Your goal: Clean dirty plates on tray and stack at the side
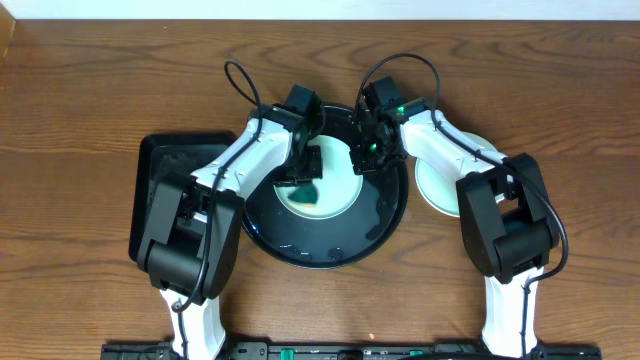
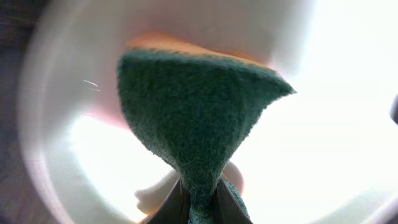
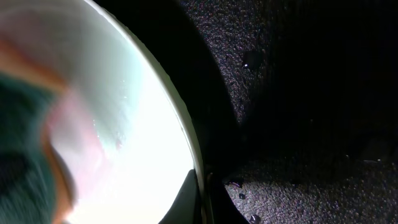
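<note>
green sponge [image 2: 199, 124] pinched in left gripper, wide end toward mint plate [image 1: 340, 195] — plate flat in black tray [image 1: 300, 250]

- Sponge [image 2: 199, 118]: fills the centre of the left wrist view. It has a coarse dark green scouring face, with an orange-yellow layer showing along its top edge, and is folded down to a narrow pinched point at the bottom.
- Rectangular black tray [image 1: 165, 160]: sits on the bench [image 1: 80, 100] at left, rounded corners, largely hidden.
- Drops [image 3: 249, 60]: small glinting beads on a dark speckled surface, right wrist view.
- Pale strip [image 1: 400, 8]: runs along the overhead view's top edge.
</note>
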`<state>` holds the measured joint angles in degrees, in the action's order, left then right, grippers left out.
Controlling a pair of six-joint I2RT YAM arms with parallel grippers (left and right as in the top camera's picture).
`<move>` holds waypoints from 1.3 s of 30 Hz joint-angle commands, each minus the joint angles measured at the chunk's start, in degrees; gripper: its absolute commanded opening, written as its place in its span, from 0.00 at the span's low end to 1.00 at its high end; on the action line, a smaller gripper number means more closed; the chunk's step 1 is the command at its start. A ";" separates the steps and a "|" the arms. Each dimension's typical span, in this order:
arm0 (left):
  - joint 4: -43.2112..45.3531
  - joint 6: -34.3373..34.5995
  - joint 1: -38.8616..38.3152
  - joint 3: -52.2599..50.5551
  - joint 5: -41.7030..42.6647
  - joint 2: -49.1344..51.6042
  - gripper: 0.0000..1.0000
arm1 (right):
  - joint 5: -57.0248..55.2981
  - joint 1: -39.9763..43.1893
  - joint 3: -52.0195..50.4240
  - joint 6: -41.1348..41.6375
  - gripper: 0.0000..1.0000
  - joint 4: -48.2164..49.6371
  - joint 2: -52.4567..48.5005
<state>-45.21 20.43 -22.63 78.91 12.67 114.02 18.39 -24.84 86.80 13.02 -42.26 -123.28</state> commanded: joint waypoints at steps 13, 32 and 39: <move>-7.63 -4.90 10.36 12.07 -9.46 -7.45 0.08 | -1.88 -0.33 -1.42 -0.17 0.01 -0.81 -0.59; -19.41 -3.87 33.07 14.21 -10.58 -18.86 0.08 | -15.54 -1.18 -1.38 -1.01 0.01 -4.11 11.65; -19.50 -3.85 34.71 14.19 -10.58 -18.86 0.08 | -36.44 -6.64 -1.38 -1.07 0.01 -6.80 19.80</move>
<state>-64.51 16.47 12.01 92.29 2.57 95.48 -4.58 -28.18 85.30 12.56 -48.69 -106.80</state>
